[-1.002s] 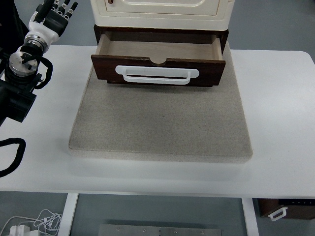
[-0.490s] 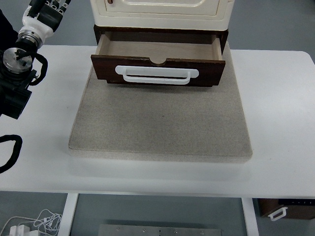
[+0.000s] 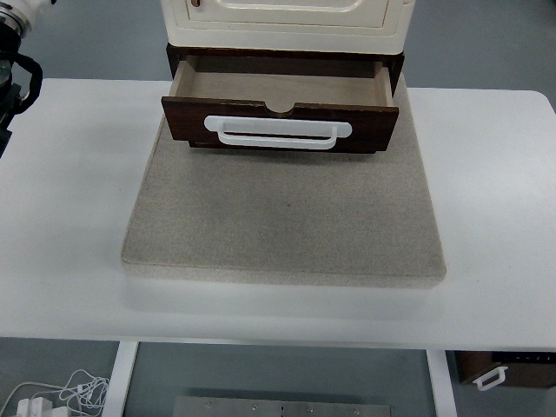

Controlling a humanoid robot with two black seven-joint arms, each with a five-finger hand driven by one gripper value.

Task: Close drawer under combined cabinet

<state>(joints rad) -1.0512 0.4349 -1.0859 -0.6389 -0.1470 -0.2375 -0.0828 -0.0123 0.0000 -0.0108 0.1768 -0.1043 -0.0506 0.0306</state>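
Top view: the drawer (image 3: 280,109) stands pulled out from the base of the cream combined cabinet (image 3: 282,22), its brown front facing the camera and its bare inside showing. A white handle (image 3: 277,133) runs across the dark front panel, just under a small half-round notch in the upper edge. The cabinet and drawer sit at the far end of a grey mat (image 3: 285,213), which lies on the white surface (image 3: 495,200).

The left arm (image 3: 16,61) shows only as a sliver at the upper left corner (the hand itself is cut off by the frame, so whether its fingers are spread or curled cannot be told). It is well apart from the drawer.
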